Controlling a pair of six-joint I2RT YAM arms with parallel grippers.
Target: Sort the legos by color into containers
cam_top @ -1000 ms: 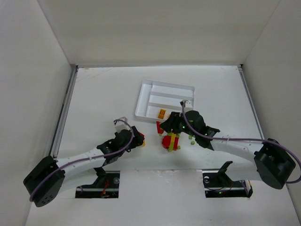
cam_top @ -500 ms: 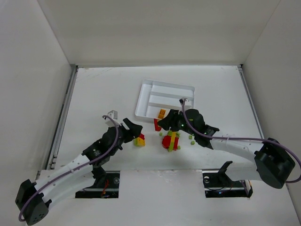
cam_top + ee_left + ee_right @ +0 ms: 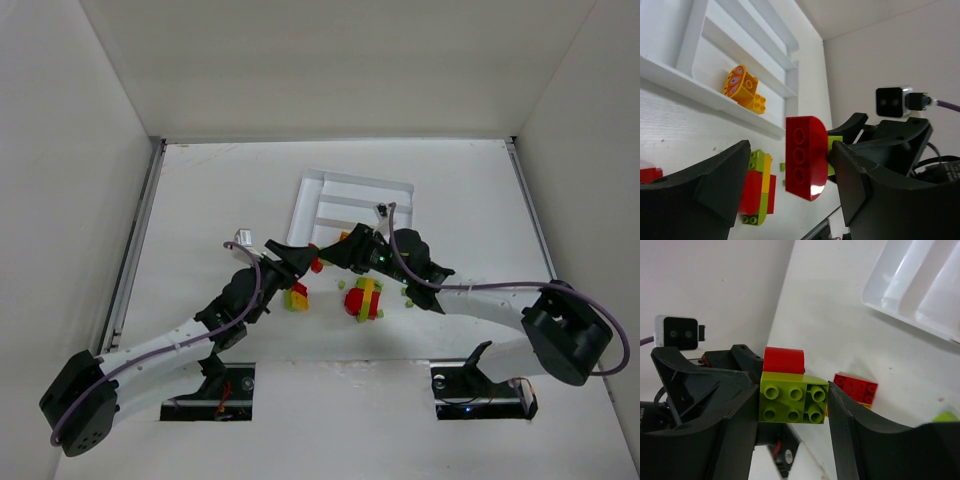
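A lime green lego (image 3: 792,400) with a red half-round lego (image 3: 784,360) stuck to it hangs above the table, and my right gripper (image 3: 793,407) is shut on the green one. My left gripper (image 3: 791,167) faces it, open, its jaws on either side of the red half-round lego (image 3: 805,157); one finger is close against it and the other stands apart. From above, both grippers meet at the red piece (image 3: 316,264) just in front of the white tray (image 3: 395,190). One orange lego (image 3: 742,90) lies in a tray slot.
A clump of red, yellow and green legos (image 3: 362,298) lies on the table below the right gripper. A red-and-yellow piece (image 3: 297,296) lies below the left gripper. Small green studs (image 3: 408,292) are scattered to the right. White walls enclose the table.
My left arm has swung up and right to the right gripper. My right gripper has lifted the green-and-red pair to the left, and the left jaws now flank the red piece.
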